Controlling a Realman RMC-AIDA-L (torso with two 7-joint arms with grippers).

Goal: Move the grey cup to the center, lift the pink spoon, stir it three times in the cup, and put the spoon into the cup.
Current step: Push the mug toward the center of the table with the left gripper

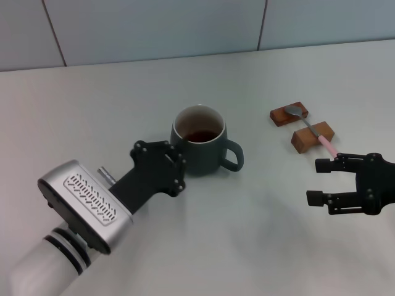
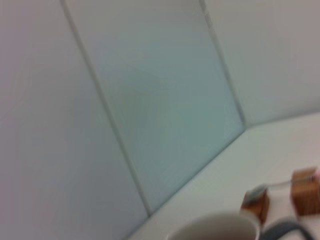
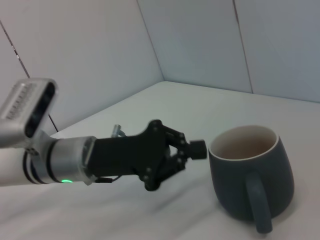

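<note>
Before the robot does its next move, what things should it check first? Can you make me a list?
1. Cup upright, liquid inside: ok.
2. Cup in the middle of the table: ok, roughly.
3. Left gripper clear of the cup: cannot tell; it sits right at the cup's side.
4. Spoon ready to lift: ok, lying across two wooden blocks.
5. Right gripper open: ok.
6. Right gripper at the spoon: not ok, it is just short of the pink handle end.
</note>
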